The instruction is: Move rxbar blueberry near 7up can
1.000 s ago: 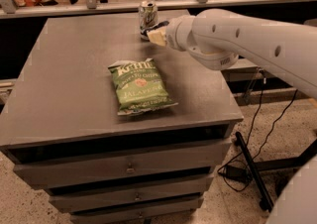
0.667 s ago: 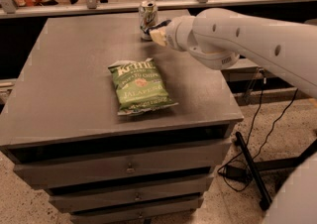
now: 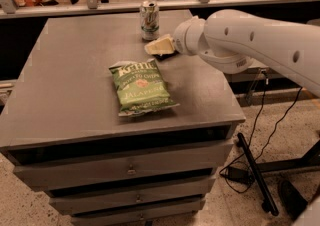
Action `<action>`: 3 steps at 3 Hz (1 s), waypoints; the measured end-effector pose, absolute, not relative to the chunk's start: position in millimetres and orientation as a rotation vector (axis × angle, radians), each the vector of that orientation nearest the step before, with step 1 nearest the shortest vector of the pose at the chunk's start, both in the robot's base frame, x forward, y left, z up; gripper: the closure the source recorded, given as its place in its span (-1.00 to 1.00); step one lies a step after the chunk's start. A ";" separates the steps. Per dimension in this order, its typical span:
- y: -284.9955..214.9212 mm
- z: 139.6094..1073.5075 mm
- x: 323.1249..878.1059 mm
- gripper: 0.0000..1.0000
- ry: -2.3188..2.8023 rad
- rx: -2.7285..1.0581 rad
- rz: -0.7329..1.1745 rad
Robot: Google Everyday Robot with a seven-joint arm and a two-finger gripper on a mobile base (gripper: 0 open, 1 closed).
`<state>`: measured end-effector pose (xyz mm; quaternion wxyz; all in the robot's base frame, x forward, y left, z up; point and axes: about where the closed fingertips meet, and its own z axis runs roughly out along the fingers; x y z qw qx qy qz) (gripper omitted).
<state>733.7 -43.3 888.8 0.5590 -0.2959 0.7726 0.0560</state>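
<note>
Gripper [image 3: 157, 46] sits low at the back of the worktop [image 3: 75, 85], just beside the can [image 3: 149, 20]. Clamped or loose? Can't tell. The bar [image 3: 168, 56] shows only as a dark sliver beneath it, near the can. It looks to be lying flat, long axis seemingly slanting along the arm's line. Best play: lift straight up, don't nudge the can.

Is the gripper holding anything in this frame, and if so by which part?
Cannot be told. The gripper sits low over the table close beside the 7up can, and whatever lies beneath it is hidden.
</note>
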 end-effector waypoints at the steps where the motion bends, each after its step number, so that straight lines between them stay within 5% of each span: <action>1: -80.6 894.0 712.1 -1.00 1.832 -0.682 0.104; 3: -126.8 902.4 680.2 -1.00 1.833 -0.674 0.063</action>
